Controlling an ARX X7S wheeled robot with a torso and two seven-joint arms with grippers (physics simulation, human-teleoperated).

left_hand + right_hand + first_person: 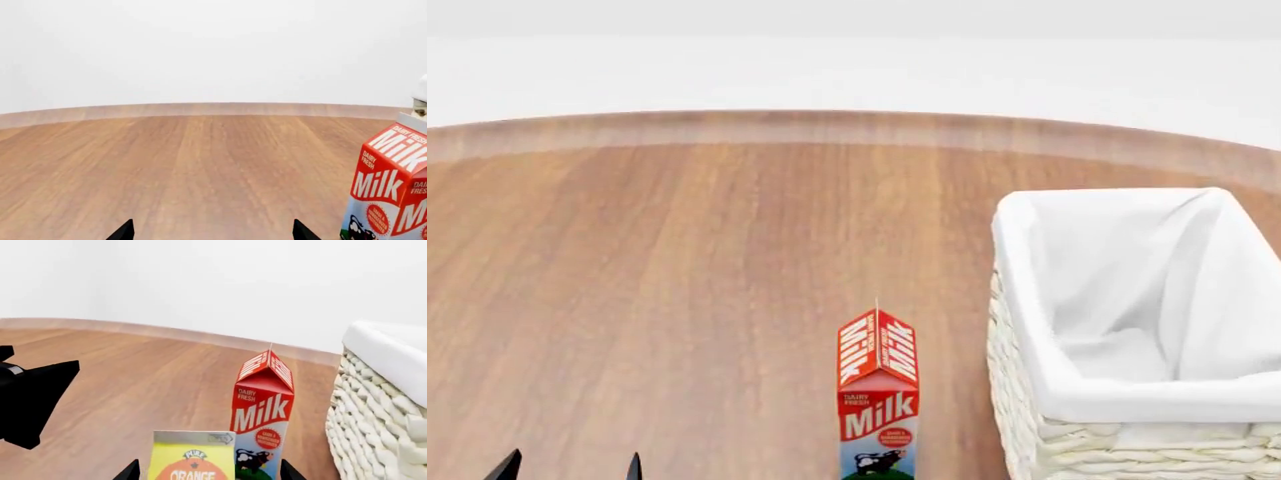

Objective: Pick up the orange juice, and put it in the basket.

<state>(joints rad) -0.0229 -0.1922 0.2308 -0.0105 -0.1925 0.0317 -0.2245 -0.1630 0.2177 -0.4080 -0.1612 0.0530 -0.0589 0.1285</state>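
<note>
The orange juice (193,458) shows only in the right wrist view: a yellow carton with an orange picture, upright on the wooden table, its lower part cut off by the frame edge. It stands just ahead of my right gripper (209,473), which is open, with its two black fingertips either side of the carton in the picture. The basket (1121,402), cream wicker with a white lining, stands at the right; its woven wall also shows in the right wrist view (373,420). My left gripper (570,468) is open and empty at the near left (213,234). The juice is out of the head view.
A red-and-white Milk carton (878,400) stands upright left of the basket, just behind and beside the juice (263,415), and to one side of the left gripper (390,190). A black part of my left arm (30,400) shows beside the juice. The round wooden table (667,280) stretches far and left.
</note>
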